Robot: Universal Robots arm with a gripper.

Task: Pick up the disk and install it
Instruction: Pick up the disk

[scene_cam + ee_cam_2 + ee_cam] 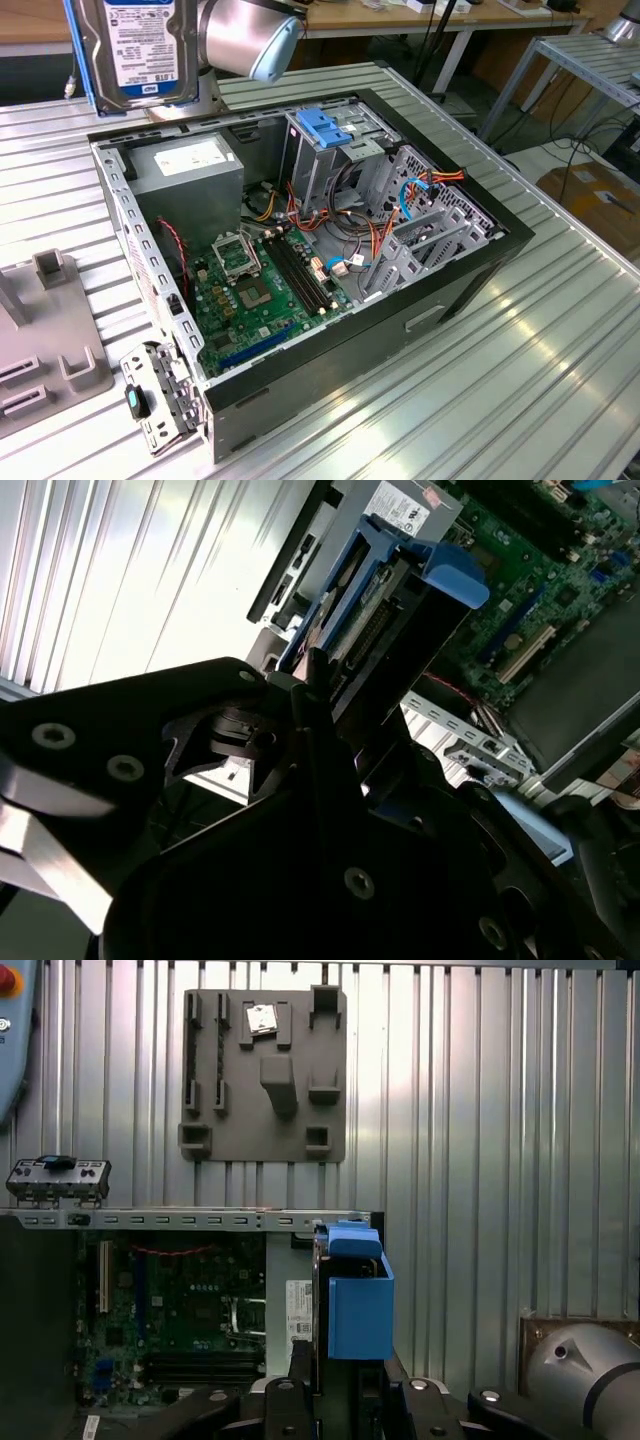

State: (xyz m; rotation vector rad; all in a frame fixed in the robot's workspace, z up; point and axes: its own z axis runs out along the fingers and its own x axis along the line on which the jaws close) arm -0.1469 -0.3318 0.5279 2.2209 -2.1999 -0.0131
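The disk (140, 45), a dark drive with a white label in a blue carrier, hangs upright in the air at the top of the exterior view's left, above the far corner of the open computer case (480, 270). In the first wrist view the gripper (345, 1365) is shut on the disk (358, 1310), with black fingers on both sides of it. The second wrist view shows the disk (400, 610) standing out of the gripper (330, 695), blue end tab outward. The drive cage with its ridged blue latch (325, 125) stands inside the case, apart from the disk.
Inside the case lie the green motherboard (260, 290), a grey power supply box (190, 170) and loose coloured cables (385, 215). A grey fixture plate (262, 1070) sits on the ribbed metal table beside the case. A detached metal bracket (155, 400) leans at the case's near corner.
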